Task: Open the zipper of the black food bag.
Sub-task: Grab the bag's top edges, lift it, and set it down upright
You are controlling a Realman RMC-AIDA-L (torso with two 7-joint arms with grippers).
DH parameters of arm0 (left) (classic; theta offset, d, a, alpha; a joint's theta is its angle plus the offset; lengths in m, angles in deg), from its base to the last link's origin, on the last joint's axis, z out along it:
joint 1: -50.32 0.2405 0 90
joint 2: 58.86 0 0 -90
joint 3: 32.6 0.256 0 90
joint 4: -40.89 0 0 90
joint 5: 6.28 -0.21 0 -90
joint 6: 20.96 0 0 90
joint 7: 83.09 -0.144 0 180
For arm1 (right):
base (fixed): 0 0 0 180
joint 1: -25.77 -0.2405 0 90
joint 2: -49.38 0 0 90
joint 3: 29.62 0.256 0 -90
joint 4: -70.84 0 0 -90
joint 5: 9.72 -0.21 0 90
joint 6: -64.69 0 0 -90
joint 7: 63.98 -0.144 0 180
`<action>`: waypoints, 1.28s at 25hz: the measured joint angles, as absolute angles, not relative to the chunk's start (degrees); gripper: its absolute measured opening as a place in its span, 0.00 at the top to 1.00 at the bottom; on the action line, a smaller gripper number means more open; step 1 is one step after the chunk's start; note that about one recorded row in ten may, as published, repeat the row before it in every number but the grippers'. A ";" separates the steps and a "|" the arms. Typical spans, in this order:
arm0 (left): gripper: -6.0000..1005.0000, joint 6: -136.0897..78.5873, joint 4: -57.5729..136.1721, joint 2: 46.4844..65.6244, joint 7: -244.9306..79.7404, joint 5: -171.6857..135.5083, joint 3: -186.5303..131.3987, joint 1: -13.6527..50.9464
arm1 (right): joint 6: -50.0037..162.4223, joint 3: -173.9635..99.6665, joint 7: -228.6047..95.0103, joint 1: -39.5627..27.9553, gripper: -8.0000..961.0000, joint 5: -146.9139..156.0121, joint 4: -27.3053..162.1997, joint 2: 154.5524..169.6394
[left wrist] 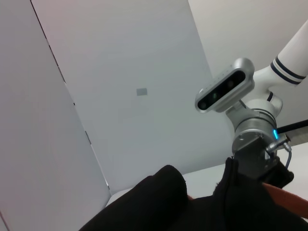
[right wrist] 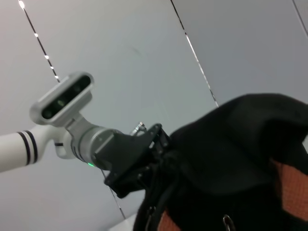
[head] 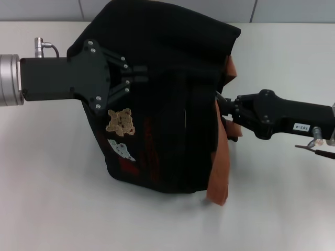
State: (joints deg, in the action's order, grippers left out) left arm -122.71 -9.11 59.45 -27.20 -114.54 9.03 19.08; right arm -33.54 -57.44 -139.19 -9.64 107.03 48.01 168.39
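Observation:
The black food bag (head: 167,136) lies on the white table with its bear patches (head: 121,122) toward the left arm and an orange-brown strap (head: 220,172) hanging on the right side. The dark zipper (head: 194,120) runs along its top. My left gripper (head: 140,74) is shut on the bag's black fabric near the upper left; the right wrist view shows the left gripper (right wrist: 154,161) biting into the cloth (right wrist: 231,144). My right gripper (head: 220,102) presses against the bag's right edge by the strap. A small silver ring (right wrist: 226,221) shows on the bag.
The white table (head: 52,198) spreads around the bag on all sides. Grey wall panels (head: 293,9) stand behind it. A thin cable and connector (head: 314,147) hang off the right arm near the picture's right edge.

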 joint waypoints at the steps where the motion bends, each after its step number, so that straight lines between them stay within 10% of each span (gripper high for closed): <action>1: 0.92 -122.75 -9.11 59.45 -27.19 -114.54 9.03 19.08 | -33.13 -57.67 -139.20 -9.59 0.99 107.04 48.09 168.40; 32: 0.92 -124.26 -9.55 58.42 -27.28 -107.65 4.36 22.13 | -23.82 -64.19 -141.04 -6.88 0.99 108.72 50.03 167.99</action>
State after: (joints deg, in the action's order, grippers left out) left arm -124.26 -9.55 58.42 -27.28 -107.65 4.36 22.13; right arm -23.82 -64.19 -141.04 -6.88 108.72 50.03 167.99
